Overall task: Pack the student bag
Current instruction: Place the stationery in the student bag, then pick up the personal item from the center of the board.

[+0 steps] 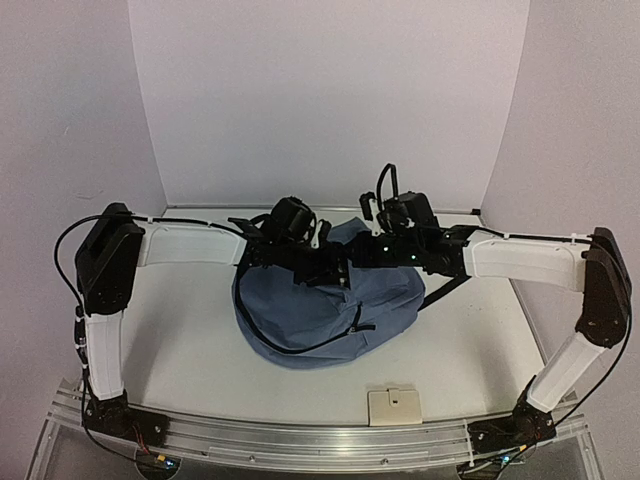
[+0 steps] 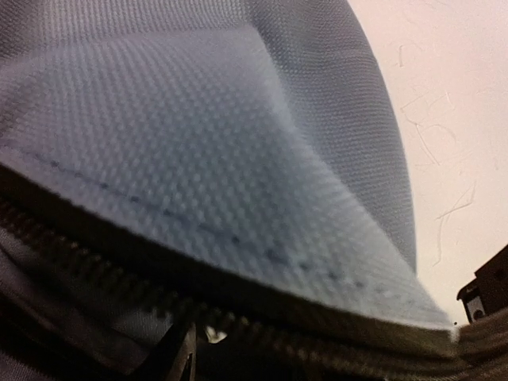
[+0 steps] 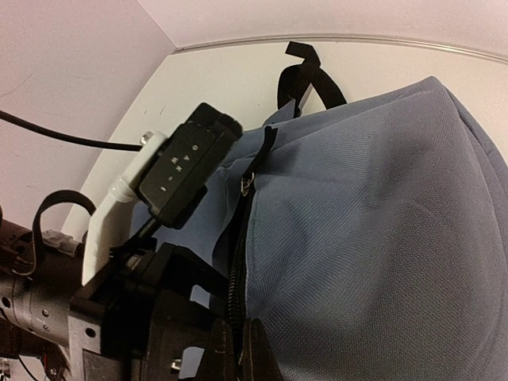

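Slate-blue student bag (image 1: pixel 320 325) lies slumped directly beneath both sets of fingers, the right gripper (image 3: pixel 240 355) clenched on its black zipper edge, the left gripper (image 1: pixel 333 270) close against the cloth, whether grasping or released I cannot tell

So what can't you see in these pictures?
- Inside the slate-blue fabric backpack: top view, black arms and fabric cover the opening.
- The small beige card: top view, too small to identify.
- Left wrist view: blurred close-up fabric blocks nearly everything else.
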{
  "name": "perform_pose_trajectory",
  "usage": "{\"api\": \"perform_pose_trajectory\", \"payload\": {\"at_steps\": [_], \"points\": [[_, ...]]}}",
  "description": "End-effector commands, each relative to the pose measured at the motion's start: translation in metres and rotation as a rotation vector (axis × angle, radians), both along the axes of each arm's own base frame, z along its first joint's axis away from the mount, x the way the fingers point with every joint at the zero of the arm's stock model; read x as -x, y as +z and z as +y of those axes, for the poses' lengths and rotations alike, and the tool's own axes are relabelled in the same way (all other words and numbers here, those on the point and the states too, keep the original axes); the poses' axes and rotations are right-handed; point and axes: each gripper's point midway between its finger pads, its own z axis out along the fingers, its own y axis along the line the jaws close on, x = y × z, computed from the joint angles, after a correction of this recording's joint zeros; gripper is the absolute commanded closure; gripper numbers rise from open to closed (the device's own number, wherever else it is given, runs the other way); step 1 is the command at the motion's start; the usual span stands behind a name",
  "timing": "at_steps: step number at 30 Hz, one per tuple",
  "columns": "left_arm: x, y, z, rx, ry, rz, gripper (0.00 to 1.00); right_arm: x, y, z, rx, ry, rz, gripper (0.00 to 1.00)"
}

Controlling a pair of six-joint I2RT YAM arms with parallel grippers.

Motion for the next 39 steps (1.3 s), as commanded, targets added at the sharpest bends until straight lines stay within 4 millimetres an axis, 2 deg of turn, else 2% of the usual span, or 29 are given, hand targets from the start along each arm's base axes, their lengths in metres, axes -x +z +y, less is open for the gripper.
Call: {"api": "perform_pose_trajectory", "payload": {"at_steps": [1,8,12,13,15,16,19,22,25,29,35,39], "points": [[-0.001,0.023,-0.031,0.081,-0.053,-0.082,0.61,-0.005,0.039,0.016,-0.091,0.021,-0.083,1.00],[-0.010,0.029,-0.034,0.115,-0.031,-0.169,0.61,-0.007,0.034,0.011,-0.076,-0.006,-0.084,1.00],[-0.004,0.053,-0.016,0.107,-0.026,-0.262,0.51,-0.007,0.038,0.008,-0.077,-0.017,-0.093,0.98],[-0.002,0.059,-0.009,0.096,-0.022,-0.289,0.48,-0.006,0.040,0.007,-0.079,-0.017,-0.097,0.89],[0.003,0.064,0.008,0.068,-0.010,-0.332,0.43,-0.004,0.047,0.004,-0.087,-0.016,-0.111,0.60],[0.007,0.069,0.017,0.058,-0.004,-0.353,0.40,-0.003,0.053,0.002,-0.093,-0.019,-0.121,0.51],[0.021,0.070,0.045,0.005,0.007,-0.374,0.33,0.004,0.069,-0.009,-0.110,-0.031,-0.149,0.37],[0.035,0.064,0.070,-0.044,0.016,-0.356,0.26,0.017,0.067,-0.023,-0.104,-0.038,-0.128,0.30],[0.040,0.062,0.094,-0.097,0.076,-0.329,0.18,0.038,0.040,-0.039,-0.061,-0.033,-0.038,0.30],[0.044,0.054,0.117,-0.160,0.110,-0.262,0.10,0.080,-0.014,-0.070,0.029,-0.026,0.154,0.33],[0.061,0.050,0.118,-0.108,0.083,-0.175,0.08,0.164,-0.071,-0.097,-0.045,0.020,0.498,0.43],[0.067,0.036,0.121,-0.117,0.080,-0.132,0.08,0.196,-0.103,-0.116,0.013,-0.016,0.618,0.47]]}}
